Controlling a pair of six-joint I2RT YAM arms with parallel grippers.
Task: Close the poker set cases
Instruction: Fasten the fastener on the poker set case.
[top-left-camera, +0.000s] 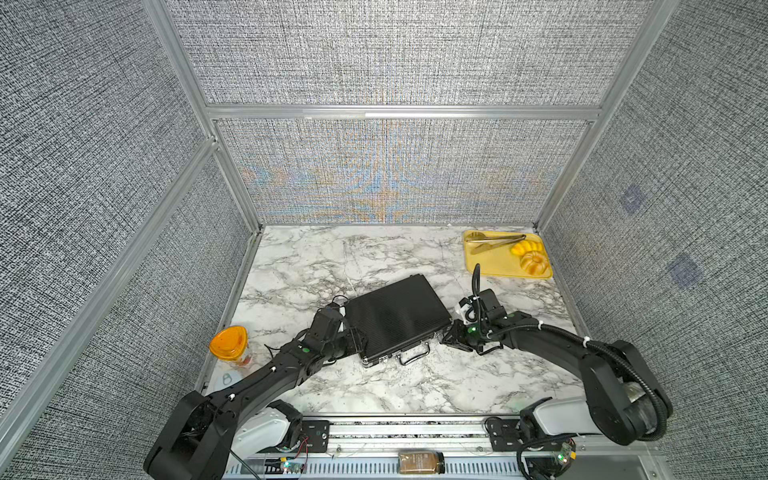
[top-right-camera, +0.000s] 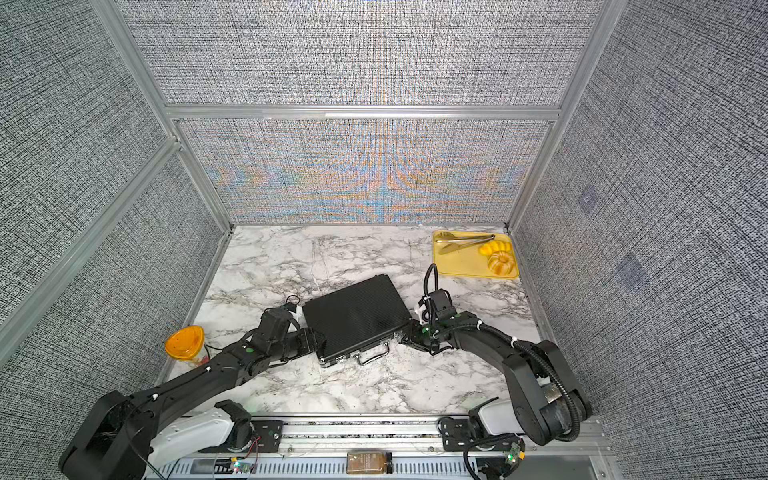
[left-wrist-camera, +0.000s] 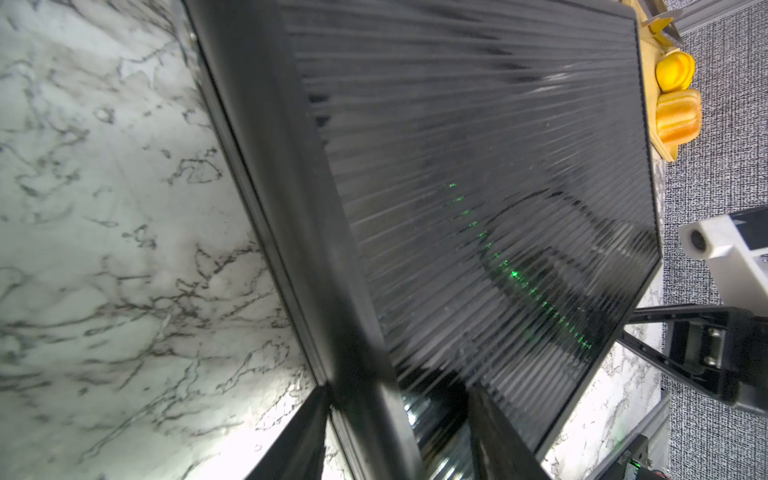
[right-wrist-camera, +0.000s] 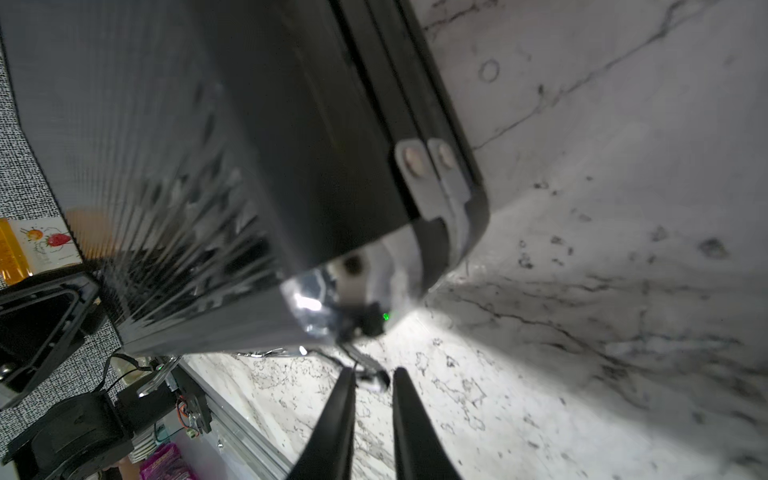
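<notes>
The poker set case (top-left-camera: 395, 316) (top-right-camera: 355, 318) is black and ribbed. It lies on the marble table with its lid down, its silver handle (top-left-camera: 415, 355) facing the front. My left gripper (top-left-camera: 356, 340) (top-right-camera: 313, 343) is at the case's left edge. In the left wrist view the gripper (left-wrist-camera: 401, 386) straddles that edge, one finger (left-wrist-camera: 494, 432) on the ribbed lid (left-wrist-camera: 478, 166) and the other against the bottom of the side wall. My right gripper (top-left-camera: 444, 336) (right-wrist-camera: 375, 370) sits just off the case's front right chrome corner (right-wrist-camera: 361, 266), open only a narrow gap and holding nothing.
A yellow tray (top-left-camera: 494, 262) with tongs and pastries stands at the back right. An orange-lidded container (top-left-camera: 228, 343) sits at the left edge beside my left arm. A brown jar (top-left-camera: 420, 463) lies on the front rail. Grey panel walls enclose the table on three sides.
</notes>
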